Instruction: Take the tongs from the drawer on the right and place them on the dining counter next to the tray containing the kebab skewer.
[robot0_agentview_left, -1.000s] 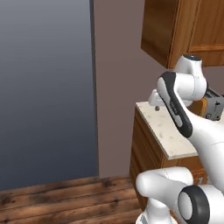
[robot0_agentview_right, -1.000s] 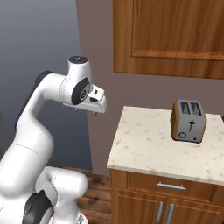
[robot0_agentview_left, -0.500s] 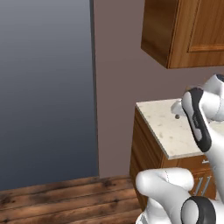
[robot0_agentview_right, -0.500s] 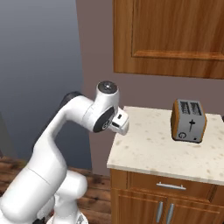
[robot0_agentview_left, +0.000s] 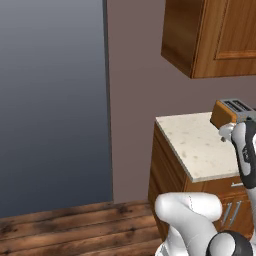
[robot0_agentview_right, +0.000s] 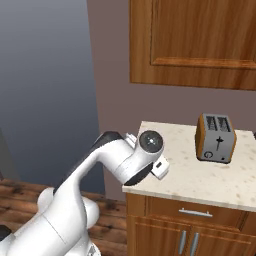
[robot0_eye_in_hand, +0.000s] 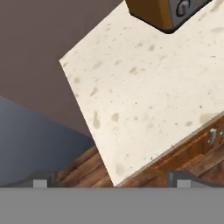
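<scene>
The gripper is spread wide, jaws far apart with nothing between them, its two dark fingertips poking up at the bottom of the hand view. Beneath it lies a pale speckled countertop, its corner pointing toward the brown wall and a strip of wooden floor off the edge.

On that countertop stands a toaster, brown-sided with a grey front and two slots on top, set well back near the wall. The right base view has the white arm bent low, its hand tucked right at the counter's front left corner.

Below the counter's edge sits the drawer, a medium-brown wood front with a short silver bar handle, and it's shut. Under it, two cabinet doors with upright silver handles. Overhead hangs a wooden wall cabinet.

From the left base view, same counter, same toaster at the far right, a grey-blue wall panel filling the left side.
</scene>
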